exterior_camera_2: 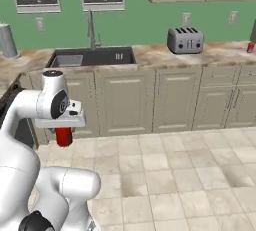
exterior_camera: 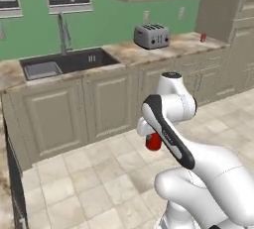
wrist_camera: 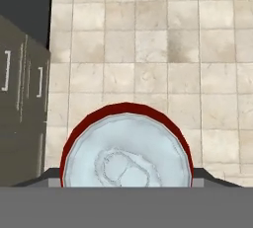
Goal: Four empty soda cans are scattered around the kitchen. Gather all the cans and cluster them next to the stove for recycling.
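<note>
Red soda can (wrist_camera: 126,148), upright in the gripper (exterior_camera_2: 64,134) above the tiled floor (exterior_camera: 89,183), in front of the sink (exterior_camera_2: 92,56) cabinets; jaws clamped on its sides. Hand view adds its silver top and pull-tab. Second can (exterior_camera: 203,37) on the counter (exterior_camera: 188,42), right of the toaster (exterior_camera: 152,35).
</note>
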Motion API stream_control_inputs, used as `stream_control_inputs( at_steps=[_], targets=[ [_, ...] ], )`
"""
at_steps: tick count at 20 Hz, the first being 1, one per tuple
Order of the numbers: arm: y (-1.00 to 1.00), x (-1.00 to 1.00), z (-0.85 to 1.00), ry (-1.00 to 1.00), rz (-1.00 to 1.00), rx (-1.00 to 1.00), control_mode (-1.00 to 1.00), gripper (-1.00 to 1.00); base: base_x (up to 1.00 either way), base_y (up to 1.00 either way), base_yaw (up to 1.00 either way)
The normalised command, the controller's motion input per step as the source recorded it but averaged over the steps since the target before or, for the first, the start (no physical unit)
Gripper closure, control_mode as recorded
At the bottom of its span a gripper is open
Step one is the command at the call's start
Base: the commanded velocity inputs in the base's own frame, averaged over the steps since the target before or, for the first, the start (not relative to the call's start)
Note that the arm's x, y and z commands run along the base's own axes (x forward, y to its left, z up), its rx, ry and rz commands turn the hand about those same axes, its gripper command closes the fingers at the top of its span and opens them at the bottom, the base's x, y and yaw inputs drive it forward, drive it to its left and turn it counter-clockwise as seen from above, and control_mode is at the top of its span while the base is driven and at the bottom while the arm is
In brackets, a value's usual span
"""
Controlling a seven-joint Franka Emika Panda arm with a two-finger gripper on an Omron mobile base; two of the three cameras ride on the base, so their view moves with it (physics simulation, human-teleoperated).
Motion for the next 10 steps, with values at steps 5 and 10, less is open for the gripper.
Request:
stream_control_inputs(
  at_steps=[5, 10],
  targets=[
    [0.00, 0.00, 0.00, 0.00, 0.00, 0.00, 1.00, 1.00, 0.01, 0.06, -1.00],
    [0.00, 0.00, 0.00, 0.00, 0.00, 0.00, 1.00, 1.00, 0.04, 0.08, -0.98]
  ],
)
